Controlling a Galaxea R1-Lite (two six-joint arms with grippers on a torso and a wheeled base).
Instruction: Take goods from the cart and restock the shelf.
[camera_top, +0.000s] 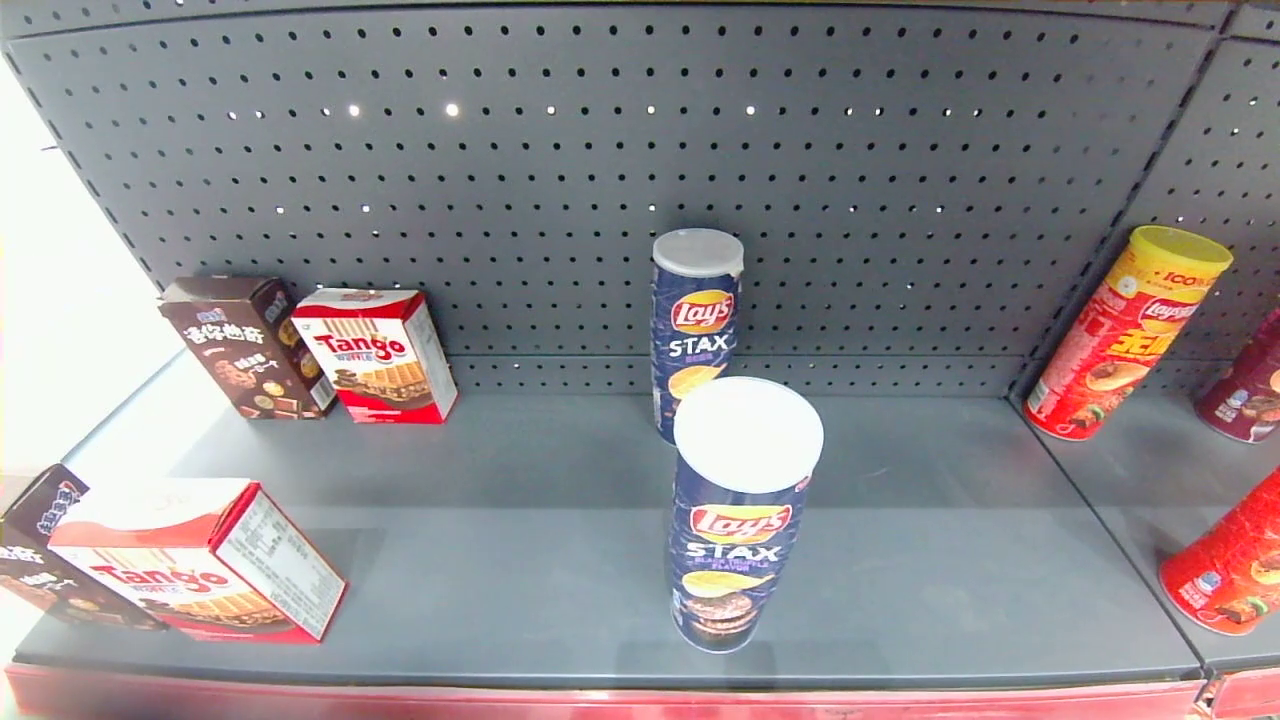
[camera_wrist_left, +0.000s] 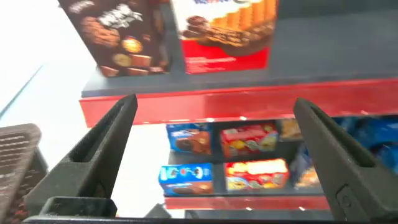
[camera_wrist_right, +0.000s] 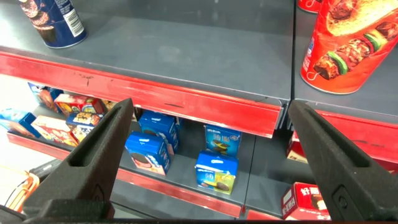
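Shelf (camera_top: 500, 530): front chip can (camera_top: 742, 540) and back chip can (camera_top: 696, 335) stand placed; room remains, so I judge restocking partway.
My left gripper (camera_wrist_left: 214, 104): spread, empty.
My right gripper (camera_wrist_right: 211, 106): spread, empty.

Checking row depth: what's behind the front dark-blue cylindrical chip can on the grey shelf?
A second upright dark-blue chip can, then the grey pegboard back wall. The front can covers most of its base.
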